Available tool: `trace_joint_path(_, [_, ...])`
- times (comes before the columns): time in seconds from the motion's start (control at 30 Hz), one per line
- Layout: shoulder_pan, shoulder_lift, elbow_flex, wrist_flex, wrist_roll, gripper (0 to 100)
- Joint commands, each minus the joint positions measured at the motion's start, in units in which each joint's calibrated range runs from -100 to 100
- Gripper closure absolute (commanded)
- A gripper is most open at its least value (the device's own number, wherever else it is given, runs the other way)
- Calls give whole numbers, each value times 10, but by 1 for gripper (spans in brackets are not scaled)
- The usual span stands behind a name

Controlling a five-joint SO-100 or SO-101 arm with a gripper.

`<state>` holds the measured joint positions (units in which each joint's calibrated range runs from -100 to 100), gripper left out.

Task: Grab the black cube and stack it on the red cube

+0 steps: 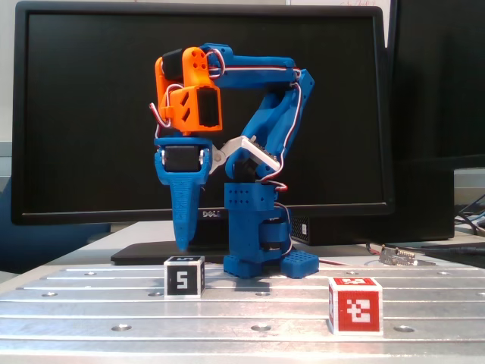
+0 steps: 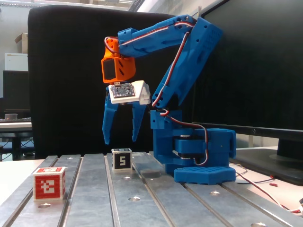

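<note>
Above black cube [image 2: 121, 160]: gripper [image 2: 120, 141] spread wide, apparently clear of it.

Robotics lab/office bench — slotted aluminium table [image 1: 424, 303] w/ bolt holes, large black Dell monitor [image 1: 91, 114] behind, more desks & screens [image 2: 14, 90] in bkgd.

The arm [image 2: 182, 56] was blue plastic with an orange wrist part [image 1: 189, 95], red-and-white cables and a small white camera box [image 2: 127, 91].

Clear air between spread hand [image 2: 121, 141] and black cube [image 2: 121, 159]; red cube [image 2: 49, 183] well apart on desk [image 2: 156, 198].
</note>
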<state>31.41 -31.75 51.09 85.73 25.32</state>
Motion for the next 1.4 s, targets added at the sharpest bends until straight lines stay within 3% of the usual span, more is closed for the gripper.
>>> trace_joint_path(0.0, [-1, 0, -2, -12, 3, 75])
trace_joint_path(1.37, [-1, 1, 143, -166, 25, 75])
